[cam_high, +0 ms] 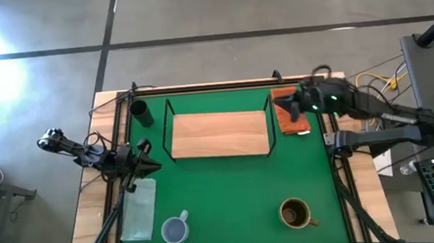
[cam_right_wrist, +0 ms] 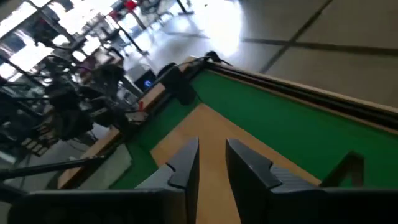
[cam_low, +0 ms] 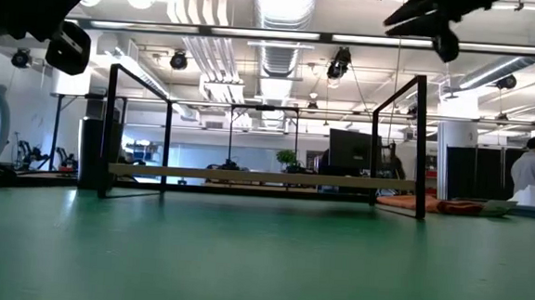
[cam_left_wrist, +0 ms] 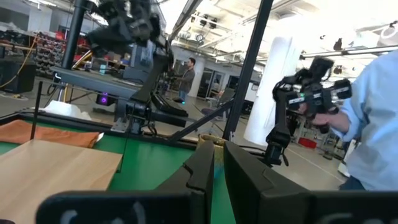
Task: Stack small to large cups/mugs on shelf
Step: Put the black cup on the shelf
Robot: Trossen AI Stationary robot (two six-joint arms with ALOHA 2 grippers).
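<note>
The light-wood shelf (cam_high: 219, 134) stands at the middle far part of the green table. The small black cup (cam_high: 139, 112) stands upright left of it, near the far left corner. The pale blue-grey mug (cam_high: 176, 229) and the brown-gold mug (cam_high: 294, 213) stand upright near the front edge. My left gripper (cam_high: 149, 162) hovers left of the shelf, shut and empty. My right gripper (cam_high: 289, 106) hovers above the orange-brown cloth (cam_high: 290, 114) right of the shelf, part open and empty. The right wrist view looks down on the shelf board (cam_right_wrist: 205, 130) and the black cup (cam_right_wrist: 180, 84).
A pale translucent cloth (cam_high: 140, 209) lies flat at the left, near the blue-grey mug. The shelf has thin black wire frames (cam_low: 421, 145) at its ends. A person in a light shirt (cam_left_wrist: 373, 124) stands beyond the table's right side.
</note>
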